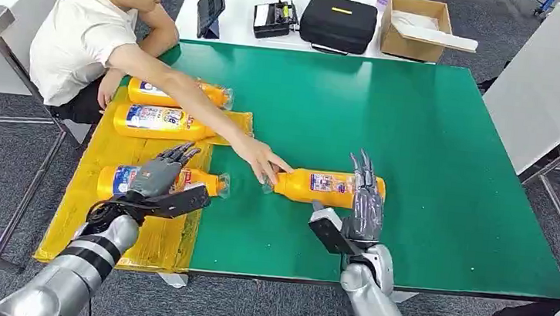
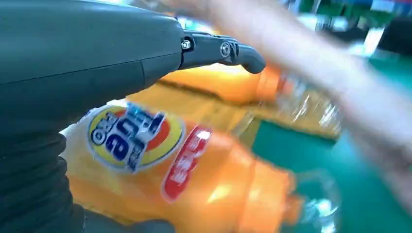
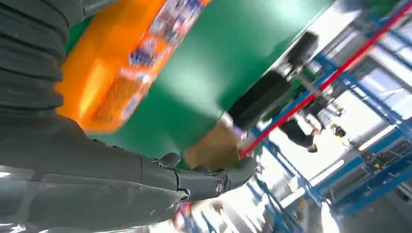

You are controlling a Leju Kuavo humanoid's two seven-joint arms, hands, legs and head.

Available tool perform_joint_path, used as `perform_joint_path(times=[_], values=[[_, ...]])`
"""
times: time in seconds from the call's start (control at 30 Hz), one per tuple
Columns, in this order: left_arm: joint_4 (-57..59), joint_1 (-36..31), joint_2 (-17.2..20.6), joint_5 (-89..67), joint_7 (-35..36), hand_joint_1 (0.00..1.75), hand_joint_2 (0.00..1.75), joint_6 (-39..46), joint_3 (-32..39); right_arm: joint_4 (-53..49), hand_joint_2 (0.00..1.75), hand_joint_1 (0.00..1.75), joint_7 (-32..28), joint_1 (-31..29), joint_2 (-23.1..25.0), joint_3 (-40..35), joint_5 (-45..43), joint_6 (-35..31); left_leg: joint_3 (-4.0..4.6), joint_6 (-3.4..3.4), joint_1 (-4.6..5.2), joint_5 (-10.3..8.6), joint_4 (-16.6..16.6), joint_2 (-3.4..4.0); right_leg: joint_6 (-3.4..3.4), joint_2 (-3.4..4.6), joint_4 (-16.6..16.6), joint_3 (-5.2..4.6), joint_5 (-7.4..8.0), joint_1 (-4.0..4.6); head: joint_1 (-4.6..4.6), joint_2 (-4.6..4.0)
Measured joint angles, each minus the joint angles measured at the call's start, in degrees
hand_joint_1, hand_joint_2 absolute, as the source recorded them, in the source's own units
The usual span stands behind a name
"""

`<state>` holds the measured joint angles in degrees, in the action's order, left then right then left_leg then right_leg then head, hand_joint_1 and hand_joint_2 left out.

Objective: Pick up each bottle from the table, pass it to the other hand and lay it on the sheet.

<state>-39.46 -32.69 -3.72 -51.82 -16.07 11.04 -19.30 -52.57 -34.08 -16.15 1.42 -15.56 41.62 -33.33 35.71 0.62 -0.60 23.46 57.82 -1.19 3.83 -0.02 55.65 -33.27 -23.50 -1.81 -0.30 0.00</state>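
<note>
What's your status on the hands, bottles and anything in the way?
Left hand open over a sheet bottle. Right hand open by the table bottle. Person's hand on its cap end.

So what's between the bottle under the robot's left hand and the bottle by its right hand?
In the head view, a person's hand and bare green table.

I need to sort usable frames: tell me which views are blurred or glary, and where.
Head view: sharp, evenly lit, only mild sheen on the green table. Left wrist view: the person's arm is a motion smear, and the near bottle is soft. Right wrist view: the bottle is blurred, and the bright background is washed out.
</note>
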Motion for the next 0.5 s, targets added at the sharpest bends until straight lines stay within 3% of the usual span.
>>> perform_joint_path(times=[0.2, 0.33, 0.5], values=[[-9.47, 3.12, 0.48, 1.94, 2.04, 0.0, 1.75, 1.29, -4.18, 1.13, 1.75, 0.0, 9.98, -2.69, -1.86, -0.37, 13.35, 1.37, 0.06, 0.0, 0.0, -0.01, 0.0, 0.0, 0.0, 0.01, 0.0, -0.04, 0.01, 0.0, 0.02, 0.0], [-14.66, 5.17, 0.61, 6.41, 1.14, 0.0, 1.75, 0.28, -5.07, 4.02, 1.75, 0.0, 16.88, -5.19, -3.52, -0.98, 15.82, 10.58, 0.06, 0.01, 0.0, -0.01, 0.0, 0.0, 0.01, 0.0, 0.0, -0.04, 0.01, 0.0, 0.02, 0.0], [-24.26, 10.68, 1.11, 10.65, -0.59, 0.0, 1.75, 0.0, -6.41, 8.37, 1.75, 0.0, 18.74, -6.94, -5.47, -0.98, 15.82, 14.19, 0.11, 0.01, 0.01, 0.02, 0.01, -0.01, 0.02, -0.01, 0.0, -0.06, 0.0, 0.0, 0.02, 0.0]])
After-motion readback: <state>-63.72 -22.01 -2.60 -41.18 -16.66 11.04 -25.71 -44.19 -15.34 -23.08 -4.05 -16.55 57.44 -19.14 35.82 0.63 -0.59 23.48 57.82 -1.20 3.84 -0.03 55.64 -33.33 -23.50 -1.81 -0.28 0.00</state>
